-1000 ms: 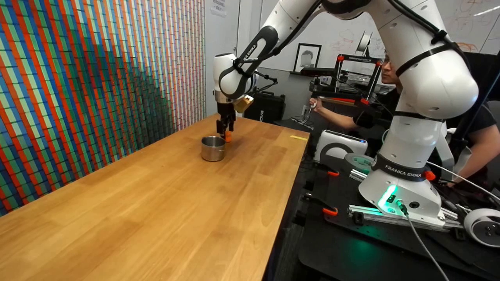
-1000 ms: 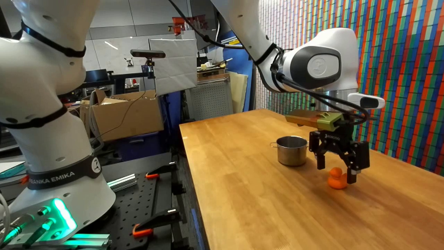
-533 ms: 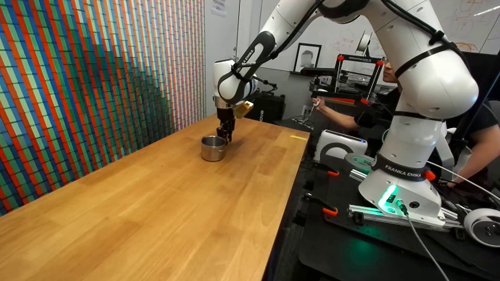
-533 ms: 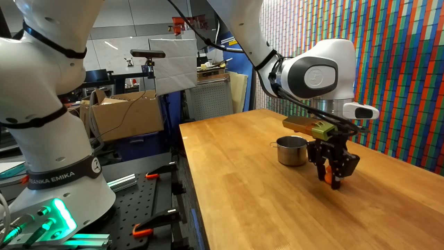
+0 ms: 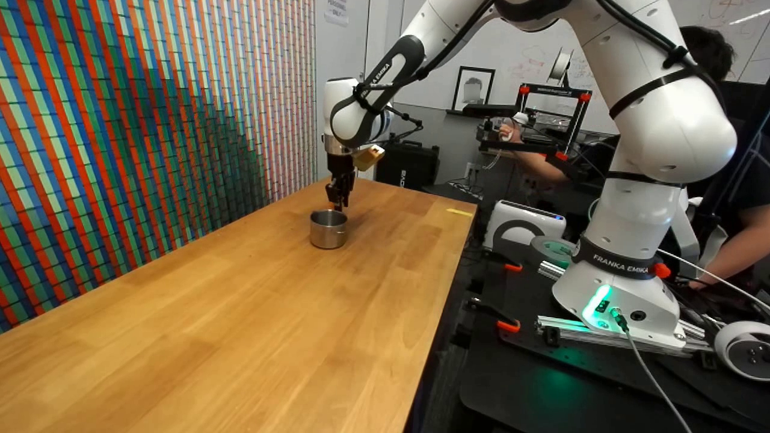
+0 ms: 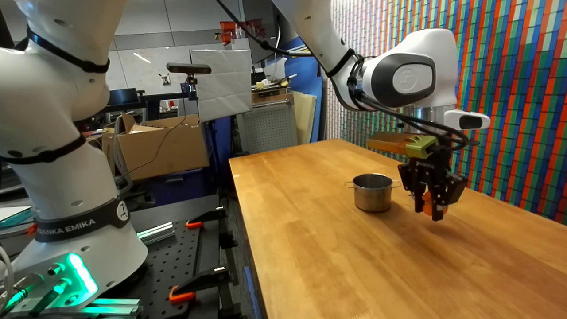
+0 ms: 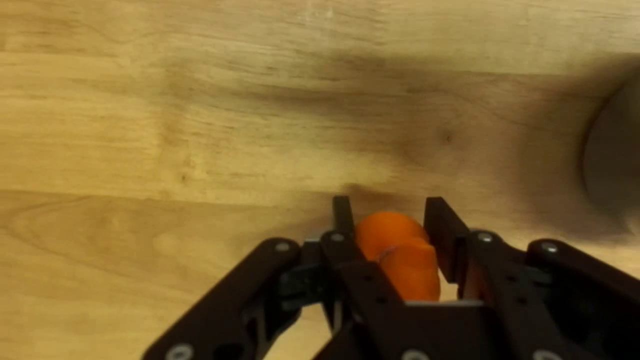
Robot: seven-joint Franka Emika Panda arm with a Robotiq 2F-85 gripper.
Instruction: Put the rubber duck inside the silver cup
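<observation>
The orange rubber duck [image 7: 400, 250] is pinched between the two black fingers of my gripper [image 7: 389, 204], which is shut on it. In an exterior view the duck [image 6: 428, 206] hangs a little above the tabletop, partly covered by the fingers. The silver cup [image 6: 373, 197], a shiny metal pot with thin side handles, stands upright on the table beside the gripper, apart from it. Only the cup's dark side [image 7: 612, 155] shows at the right edge of the wrist view. In an exterior view the cup [image 5: 328, 233] stands in front of the gripper, and the duck is mostly hidden there.
The wooden table [image 5: 252, 313] runs along a wall of coloured tiles [image 5: 150, 120]. Clamps with orange grips [image 6: 206, 283] sit on the black robot stand next to the table. A person [image 5: 746, 222] is behind the arm.
A second ago the gripper stood open above the duck on the table. It came down and shut around the duck, then rose, lifting it off the tabletop. The cup has not moved.
</observation>
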